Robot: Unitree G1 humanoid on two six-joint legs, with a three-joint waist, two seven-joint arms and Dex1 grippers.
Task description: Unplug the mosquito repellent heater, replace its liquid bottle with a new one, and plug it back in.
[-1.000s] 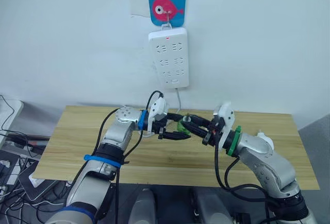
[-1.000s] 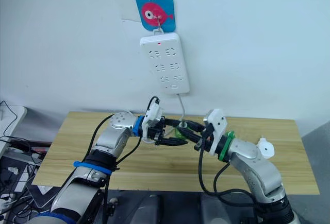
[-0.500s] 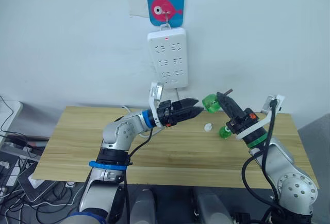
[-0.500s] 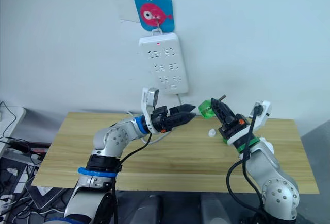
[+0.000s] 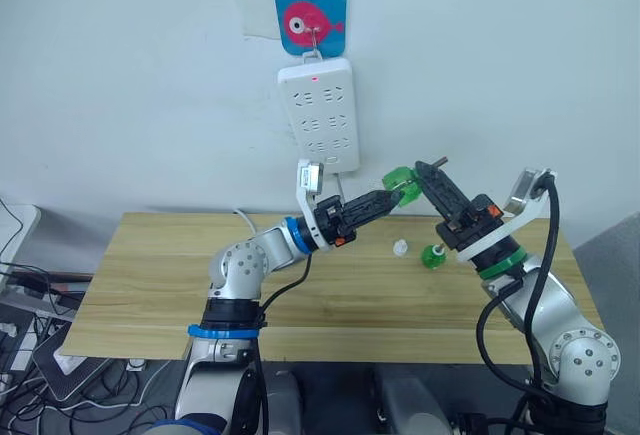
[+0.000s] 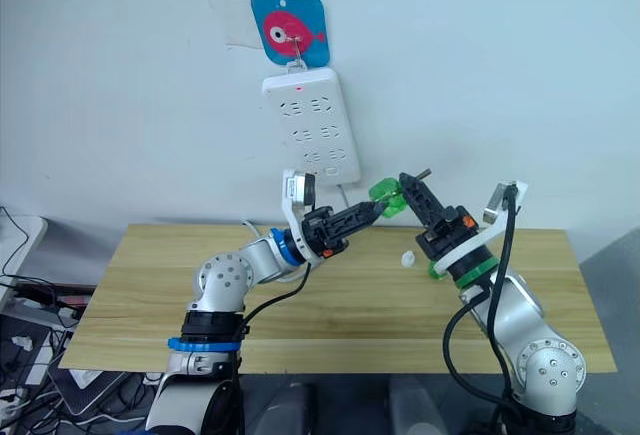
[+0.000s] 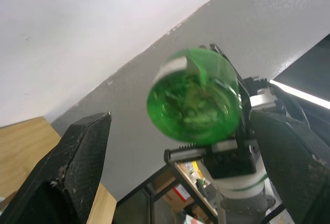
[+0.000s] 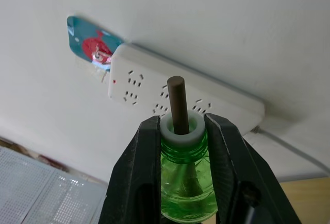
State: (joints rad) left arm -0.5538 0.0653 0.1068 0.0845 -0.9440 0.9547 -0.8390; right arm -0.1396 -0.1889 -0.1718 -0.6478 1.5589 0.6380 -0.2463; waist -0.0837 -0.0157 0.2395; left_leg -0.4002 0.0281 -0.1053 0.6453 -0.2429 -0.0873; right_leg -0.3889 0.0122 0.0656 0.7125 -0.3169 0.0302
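Above the worktop [image 5: 150, 285], head views: right tool [image 5: 425, 183] holds a green liquid bottle [image 5: 402, 186] raised in the air, wick bared. Left tool [image 5: 392, 197] reaches toward the bottle's base, tips just beside it. Power strip [image 5: 318, 115] hangs on the wall under a fish hook plate [image 5: 311, 19]; all its sockets look empty, so unplugging appears done. A second green bottle [image 5: 432, 255] and a small white cap [image 5: 400, 248] rest on the worktop.

Left wrist view: left tool's fingers [image 7: 72, 157] stand wide, nothing between them; the green bottle's bottom faces the camera.

Right wrist view: right tool's fingers [image 8: 136, 183] clamp the bottle just below its white collar, dark wick [image 8: 178, 103] seen against the strip.

Judgement: mid-swap. Fitting the bottle and replugging remain.

Unclear: the mosquito repellent heater itself I cannot make out anywhere; which bottle is new cannot be told.
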